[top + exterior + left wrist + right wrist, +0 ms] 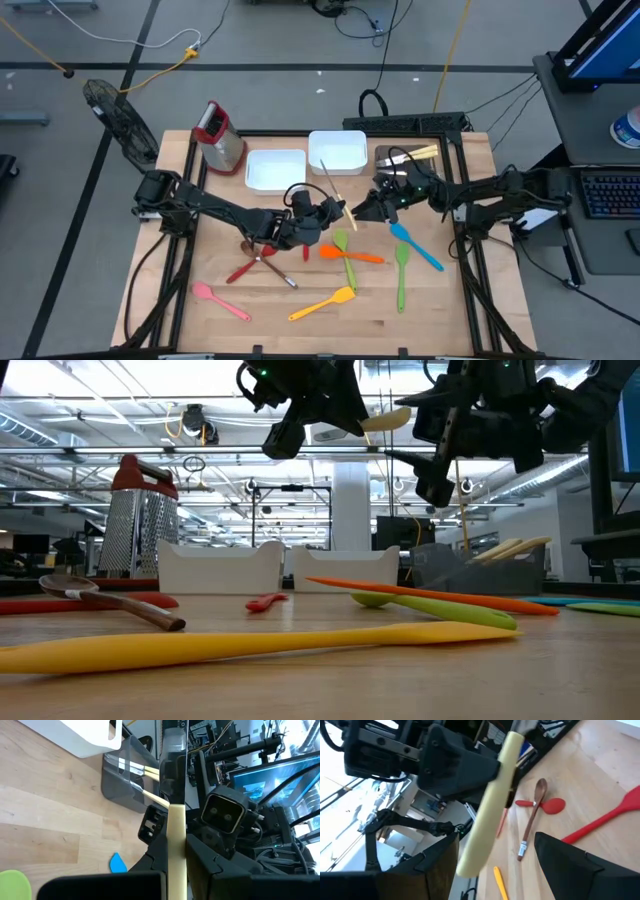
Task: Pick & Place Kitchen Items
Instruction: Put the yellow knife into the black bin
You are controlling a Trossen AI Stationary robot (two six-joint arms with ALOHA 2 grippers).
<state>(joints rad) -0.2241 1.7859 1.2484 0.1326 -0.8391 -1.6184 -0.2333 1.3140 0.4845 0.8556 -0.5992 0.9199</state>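
Wooden table (420,310); pale-handled steel knife (335,192) aloft

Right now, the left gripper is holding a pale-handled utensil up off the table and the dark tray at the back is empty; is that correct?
Not quite. The dark tray is not empty: the high view shows pale-handled pieces lying in it. The rest stands: the left gripper does hold the pale-handled utensil up off the table.

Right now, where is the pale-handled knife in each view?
High: pale-handled knife between both grippers, by the white tray.
Low: handle end up top, above the white tray.
Left wrist: centre, tray corner beyond.
Right wrist: centre; no tray.
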